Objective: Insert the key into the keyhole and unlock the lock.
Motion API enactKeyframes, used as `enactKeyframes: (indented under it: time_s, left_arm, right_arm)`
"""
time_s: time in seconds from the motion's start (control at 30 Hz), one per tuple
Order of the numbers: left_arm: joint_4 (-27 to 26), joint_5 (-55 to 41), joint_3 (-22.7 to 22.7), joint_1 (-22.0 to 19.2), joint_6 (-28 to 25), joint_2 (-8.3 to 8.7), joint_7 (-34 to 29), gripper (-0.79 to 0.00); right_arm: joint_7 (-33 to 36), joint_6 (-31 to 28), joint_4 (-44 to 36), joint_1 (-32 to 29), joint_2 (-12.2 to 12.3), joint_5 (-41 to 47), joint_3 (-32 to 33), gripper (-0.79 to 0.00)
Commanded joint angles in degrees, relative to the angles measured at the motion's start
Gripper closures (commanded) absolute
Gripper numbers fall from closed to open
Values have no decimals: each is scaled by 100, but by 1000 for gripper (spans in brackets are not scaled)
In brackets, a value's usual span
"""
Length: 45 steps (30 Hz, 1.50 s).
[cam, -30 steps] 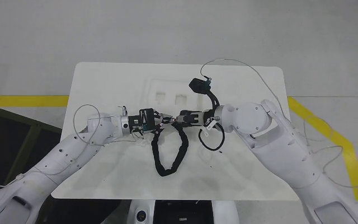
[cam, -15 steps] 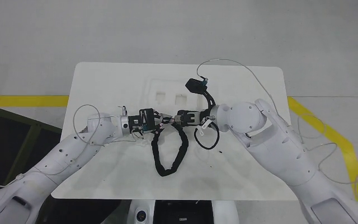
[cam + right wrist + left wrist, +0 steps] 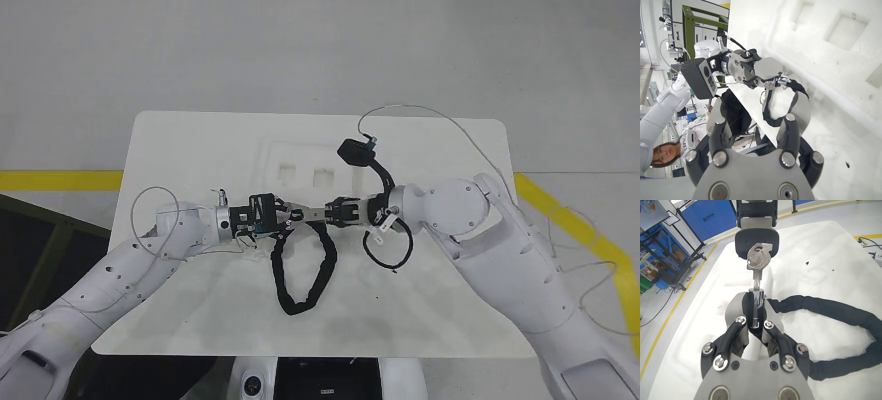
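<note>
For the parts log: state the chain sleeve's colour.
Black chain sleeve, best in left wrist view.

top: overhead, looking down on table (image 3: 180, 150) | left wrist: close, facing key (image 3: 758, 258) | right wrist: farther back, facing opposite way | shared: key in chain lock (image 3: 756, 306)

- Bright, even overhead light; white table (image 3: 200, 150) nearly washes out (surface detail hard to read).
- Shadows soft and faint, e.g. under chain (image 3: 829, 307).
- Glare streaks on chrome lock (image 3: 757, 302).
- Wrist views: strong fisheye bend twd edges.
</note>
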Motion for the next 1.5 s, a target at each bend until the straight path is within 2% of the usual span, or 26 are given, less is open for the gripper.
enactKeyframes:
  time_s: [0.0,0.1,0.27,0.47,0.63,0.9,0.97,1.07,1.23,1.47]
  left_arm:
    - [-70,-47,-29,62,23,-10,-98,0]
    - [-145,-129,-88,108,-148,-25,-185,0]
    - [-61,-383,-124,105,-682,-87,-216,0]
    - [116,-555,-130,78,-1026,-195,-255,0]
    - [222,-687,-108,43,-1424,-286,-197,0]
    - [294,-803,-196,-386,-2551,-384,-427,0]
    - [246,-903,-82,-471,-2551,-395,-508,0]
    - [270,-1138,273,-734,-2551,-377,-676,0]
    - [371,-1861,1245,-1414,-2551,-307,-955,0]
    - [596,-2849,2232,-2263,-2551,-227,-1073,0]
  right_arm:
    - [112,-348,45,-38,33,-86,65,-785]
    - [352,-1180,137,-80,84,-135,168,-785]
    - [539,-2905,329,-142,160,-314,317,-785]
    - [278,-4661,260,-378,274,-675,593,-785]
    - [237,-5480,284,-575,382,-541,876,-785]
    - [-94,-5811,158,-418,625,-377,438,-785]
    - [-192,-5909,189,-310,691,-334,293,-785]
    - [-254,-5971,280,-104,784,-404,49,-785]
    - [-437,-6154,395,225,888,-342,-247,-785]
    - [-638,-6354,667,414,971,-181,-302,-785]
